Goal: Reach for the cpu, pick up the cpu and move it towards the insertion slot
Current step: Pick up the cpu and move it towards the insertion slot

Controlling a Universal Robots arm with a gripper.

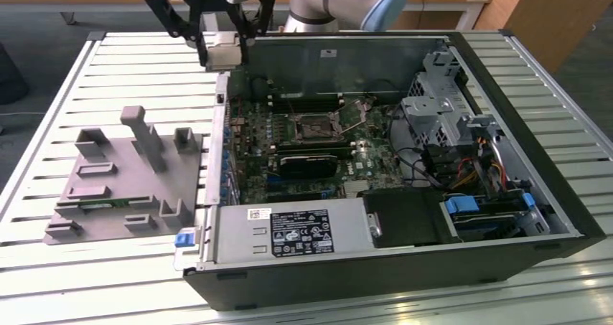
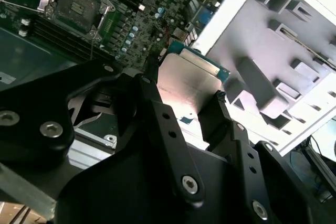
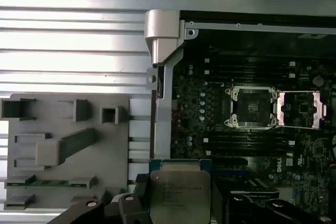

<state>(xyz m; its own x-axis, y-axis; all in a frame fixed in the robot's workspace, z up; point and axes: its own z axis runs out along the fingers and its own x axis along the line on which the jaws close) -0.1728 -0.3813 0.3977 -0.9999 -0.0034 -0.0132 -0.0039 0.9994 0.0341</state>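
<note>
The gripper (image 2: 184, 100), fingers clamping the cpu (image 3: 179, 195), is hanging raised over the computer case's (image 1: 536, 160) rear corner.

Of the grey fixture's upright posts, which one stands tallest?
The post with the flat T-shaped top, near the middle of the grey fixture in the exterior view. It rises well above the shorter blocks around it.
</note>
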